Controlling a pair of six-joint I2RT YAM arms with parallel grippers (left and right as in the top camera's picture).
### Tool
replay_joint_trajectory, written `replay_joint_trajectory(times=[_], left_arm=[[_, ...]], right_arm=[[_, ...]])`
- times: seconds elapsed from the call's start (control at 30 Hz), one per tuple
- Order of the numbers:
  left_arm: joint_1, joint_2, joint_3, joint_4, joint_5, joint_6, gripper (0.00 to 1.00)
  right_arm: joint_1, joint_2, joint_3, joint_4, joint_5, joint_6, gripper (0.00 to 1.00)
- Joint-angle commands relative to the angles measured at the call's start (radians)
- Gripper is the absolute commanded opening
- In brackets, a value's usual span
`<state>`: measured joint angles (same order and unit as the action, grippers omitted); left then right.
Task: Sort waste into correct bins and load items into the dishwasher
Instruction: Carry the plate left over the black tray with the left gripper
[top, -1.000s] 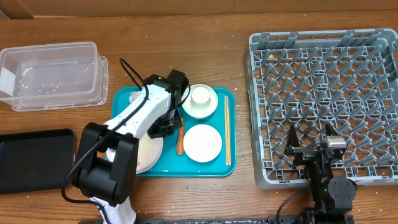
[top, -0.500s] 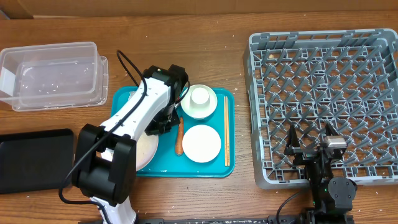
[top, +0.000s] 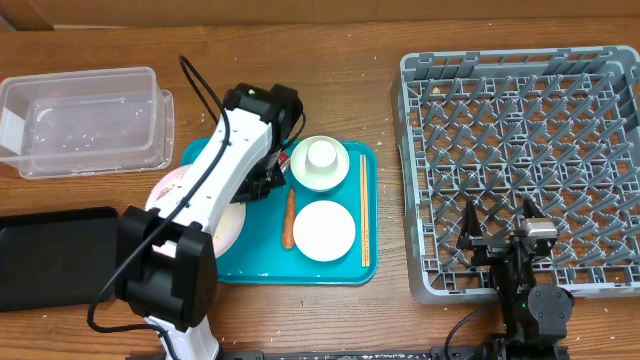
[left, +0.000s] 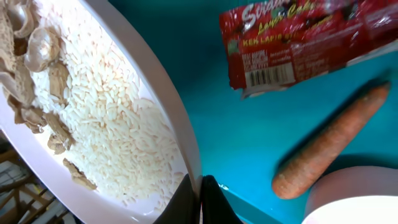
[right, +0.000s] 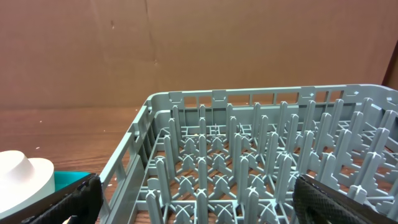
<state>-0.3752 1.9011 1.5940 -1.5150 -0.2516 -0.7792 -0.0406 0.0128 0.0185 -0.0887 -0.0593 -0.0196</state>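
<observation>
My left gripper (left: 200, 198) is shut on the rim of the large white plate (left: 118, 118), which carries rice and beige food scraps (left: 37, 106). Seen from overhead, the plate (top: 185, 205) overhangs the left edge of the teal tray (top: 300, 268). A red wrapper (left: 298, 37) and an orange carrot (left: 329, 140) lie on the tray beside the plate. A small cup (top: 322, 153) in a bowl, a smaller plate (top: 325, 230) and chopsticks (top: 364, 210) also sit on the tray. My right gripper (top: 497, 225) stands open over the front of the grey dish rack (top: 520, 110), holding nothing.
A clear plastic tub (top: 85, 120) stands at the far left, with a flat black tray (top: 55, 255) in front of it. The left arm stretches across the tray's left side. The right wrist view looks down rows of upright rack pegs (right: 249, 155).
The left gripper has carried the large plate up and to the left, from the tray's front-left part to overhang its left edge. The right arm has not moved.
</observation>
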Motion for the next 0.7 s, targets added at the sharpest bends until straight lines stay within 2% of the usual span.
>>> replay_joint_trajectory(times=[0.0, 0.17, 0.37, 0.67], left_arm=[[0.031, 0.006, 0.055, -0.028, -0.048, -0.006, 0.04], [0.095, 0.006, 0.074, -0.06, -0.077, -0.002, 0.04], [0.234, 0.005, 0.074, -0.079, -0.078, -0.002, 0.04], [0.385, 0.0, 0.074, -0.055, -0.077, 0.014, 0.04]], right_arm=[[-0.005, -0.01, -0.01, 0.008, 0.005, -0.003, 1.0], [-0.005, -0.01, -0.01, 0.008, 0.005, -0.003, 1.0], [-0.005, -0.01, -0.01, 0.008, 0.005, -0.003, 1.0], [-0.005, -0.01, -0.01, 0.008, 0.005, -0.003, 1.0]])
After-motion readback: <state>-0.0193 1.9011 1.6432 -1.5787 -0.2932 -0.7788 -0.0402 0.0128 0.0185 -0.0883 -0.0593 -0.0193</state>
